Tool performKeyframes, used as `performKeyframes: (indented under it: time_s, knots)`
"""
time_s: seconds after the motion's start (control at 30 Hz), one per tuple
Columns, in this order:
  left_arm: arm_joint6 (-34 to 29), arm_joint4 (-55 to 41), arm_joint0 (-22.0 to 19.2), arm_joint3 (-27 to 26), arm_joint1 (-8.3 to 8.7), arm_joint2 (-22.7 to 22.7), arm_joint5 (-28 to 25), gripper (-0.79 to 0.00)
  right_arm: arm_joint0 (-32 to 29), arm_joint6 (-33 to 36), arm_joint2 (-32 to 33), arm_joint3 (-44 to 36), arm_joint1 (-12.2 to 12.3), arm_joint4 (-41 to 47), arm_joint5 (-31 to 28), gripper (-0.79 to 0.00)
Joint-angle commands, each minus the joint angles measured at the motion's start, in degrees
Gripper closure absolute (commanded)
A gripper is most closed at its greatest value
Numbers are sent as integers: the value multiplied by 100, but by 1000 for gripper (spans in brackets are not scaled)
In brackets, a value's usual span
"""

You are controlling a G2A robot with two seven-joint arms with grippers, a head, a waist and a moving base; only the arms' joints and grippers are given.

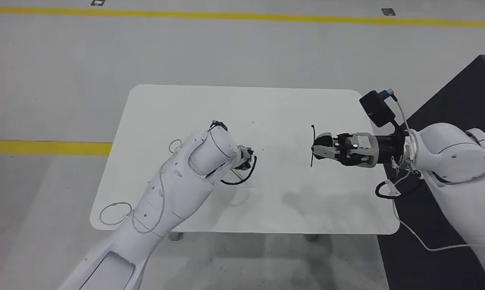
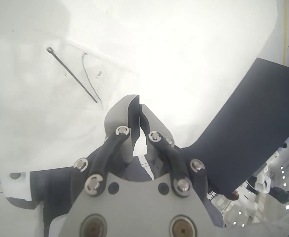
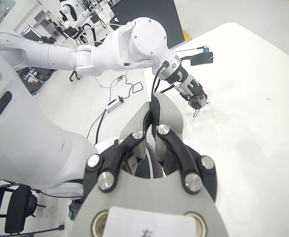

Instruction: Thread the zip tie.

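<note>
Two arms over one white table, both claws closed. Notes run left to right across the top view.

Left side: the left arm comes in from the near-left corner and its wrist stops about mid-table. The left gripper has its fingers pressed together at the tips, with nothing seen between them. It sits well apart from the other claw, with bare tabletop between the two.

Centre-right: the zip tie is black, thin and nearly straight. From above it lies crosswise, held in the tips of the other claw. In the left wrist view it is off to one side of the left fingers, clear of them. Its head end is the farther end and its tail end the nearer. A faint thin line runs beside it on the white surface. The tie is lifted off the table.

Right side: the right arm reaches in over the table's right edge. The right gripper is closed, pads meeting and holding the zip tie. A small black camera block sits on its wrist.

Beyond the right edge is a dark panel. A yellow line runs on the floor past the far side.
</note>
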Motion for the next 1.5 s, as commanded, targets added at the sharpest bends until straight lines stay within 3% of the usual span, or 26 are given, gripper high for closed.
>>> performKeyframes:
  time_s: [0.0, 0.23, 0.47, 1.13, 1.47]
  knots:
    - [1, -127, -95, 181, -30, 52, 0, 0, 0, 0, 0, 0, 0, 0, 0, 0]
    - [1, -451, -361, 758, -110, 372, 0, 0, 0, 0, 0, 0, 0, 0, 0, 0]
    - [1, -1010, -603, 821, -67, 817, 0, 0, 0, 0, 0, 0, 0, 0, 0, 0]
    - [1, -1816, -848, 424, 628, 1312, 0, 0, 0, 0, 0, 0, 0, 0, 0, 0]
    - [14, -2358, -1171, 570, 756, 1819, 0, 0, 0, 0, 0, 0, 0, 0, 0, 0]
